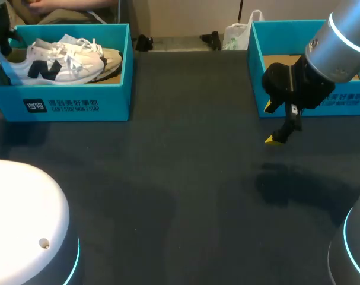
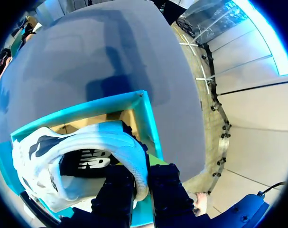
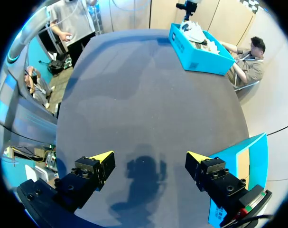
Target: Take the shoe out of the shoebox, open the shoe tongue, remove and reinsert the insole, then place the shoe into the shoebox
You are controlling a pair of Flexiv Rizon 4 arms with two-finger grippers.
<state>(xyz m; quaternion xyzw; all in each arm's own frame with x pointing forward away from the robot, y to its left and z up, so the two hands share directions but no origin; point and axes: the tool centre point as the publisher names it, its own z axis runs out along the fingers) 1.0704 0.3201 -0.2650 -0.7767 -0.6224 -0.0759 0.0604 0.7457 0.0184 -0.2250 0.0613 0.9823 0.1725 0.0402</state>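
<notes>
A white sneaker (image 1: 64, 59) with dark side marks lies in the teal shoebox (image 1: 67, 101) at the table's far left. My left gripper (image 1: 2, 40) is at the box's left end, over the shoe's heel. In the left wrist view the left gripper (image 2: 142, 175) is shut on the heel collar of the sneaker (image 2: 87, 142), one black finger inside the opening and one outside. The dark insole (image 2: 87, 161) shows inside the shoe. My right gripper (image 1: 280, 134) hangs open above bare table, in front of a second teal box (image 1: 310, 107). Nothing is between the right gripper's (image 3: 150, 159) fingers.
The second teal box (image 3: 243, 161), with a brown cardboard floor, stands at the far right, close beside my right gripper. The dark table (image 1: 180, 178) stretches between the two boxes. The white bases of my arms fill the near corners.
</notes>
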